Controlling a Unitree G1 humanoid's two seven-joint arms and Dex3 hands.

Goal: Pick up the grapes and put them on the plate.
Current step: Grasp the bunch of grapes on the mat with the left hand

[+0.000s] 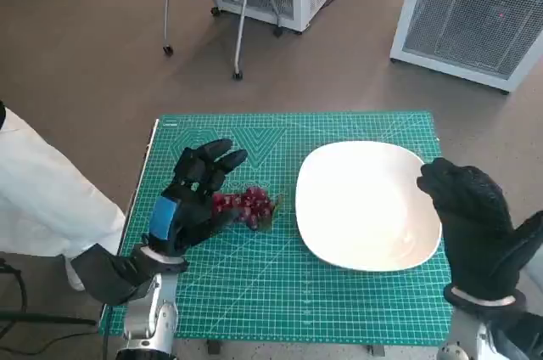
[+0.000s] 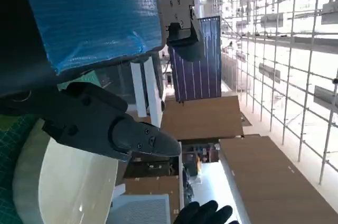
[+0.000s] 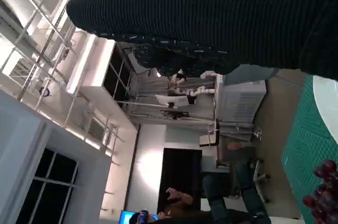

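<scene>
left hand [image 1: 197, 194], fingers spread, holding nothing, just left of grapes [image 1: 247, 205] at frame centre; right hand [image 1: 473, 220], grip unclear, at plate [image 1: 365, 205] right edge.

The left robot hand [image 1: 193, 199] hides part of the grapes [image 1: 248, 205].

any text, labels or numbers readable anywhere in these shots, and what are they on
No text can be read in any view.
Cutting mat: fine white markings run along its edges and grid, too small to read in the head view.
Blue tape on the left hand: plain, no print visible.
Plate: plain white, no mark.
Screen far back in the right wrist view: glowing blue, too blurred to read.
</scene>
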